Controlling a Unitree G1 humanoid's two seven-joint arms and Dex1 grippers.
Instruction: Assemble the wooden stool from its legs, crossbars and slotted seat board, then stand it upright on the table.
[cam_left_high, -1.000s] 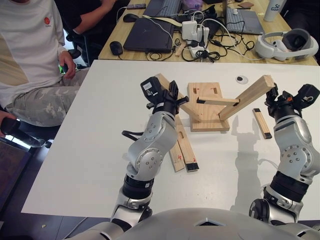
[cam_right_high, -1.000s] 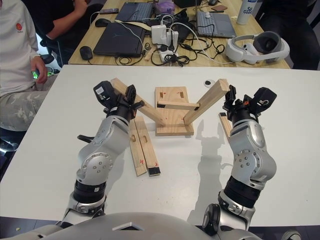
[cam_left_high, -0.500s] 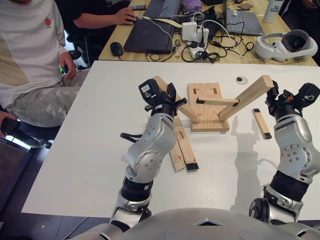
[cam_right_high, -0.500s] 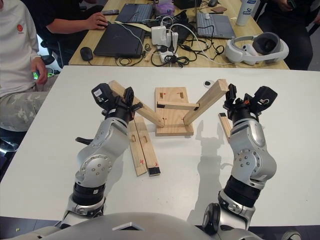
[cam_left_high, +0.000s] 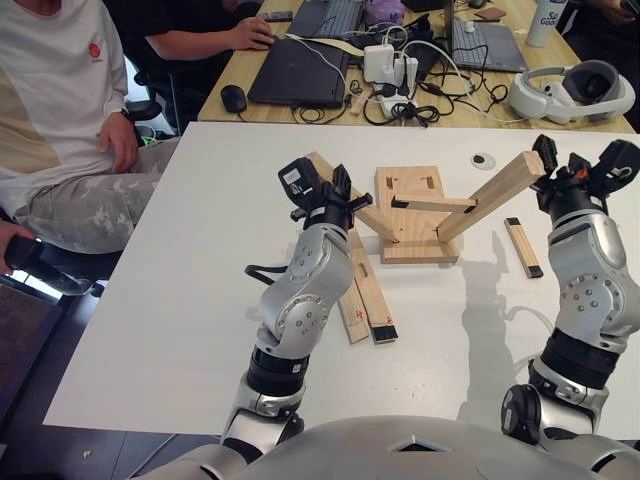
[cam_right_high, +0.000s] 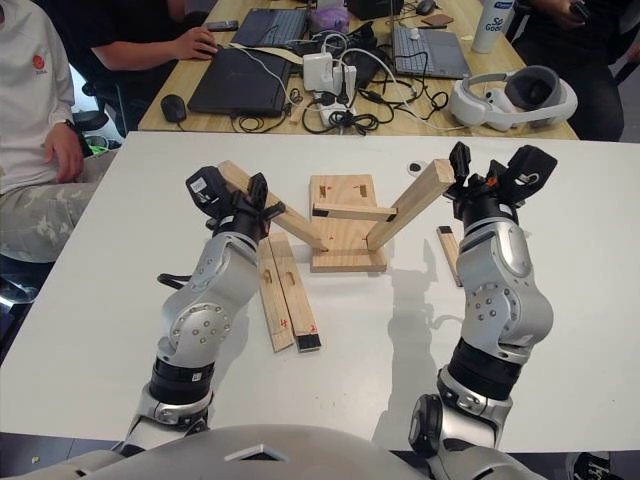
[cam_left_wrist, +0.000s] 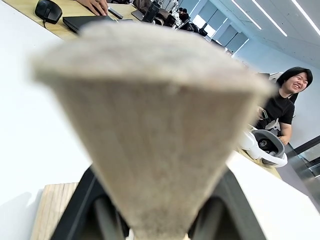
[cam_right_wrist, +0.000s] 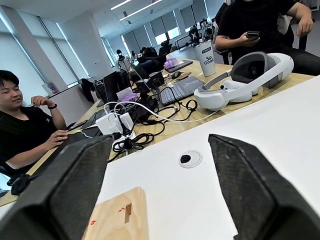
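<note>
The seat board (cam_left_high: 420, 248) lies flat mid-table, left leg (cam_left_high: 380, 225) and right leg (cam_left_high: 490, 195) splayed from it, crossbar (cam_left_high: 435, 203) between; its red marks (cam_right_wrist: 120, 210) are unreadable. Your left gripper (cam_left_high: 335, 195) clamps the left leg's top; your right gripper (cam_left_high: 582, 160) gapes beside the right leg.

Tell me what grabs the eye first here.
In the middle of the white table, two legs splay in a V from the seat board, a crossbar between them. The left tool is shut on the left leg; the right tool stands open at the right leg's top end.
</note>
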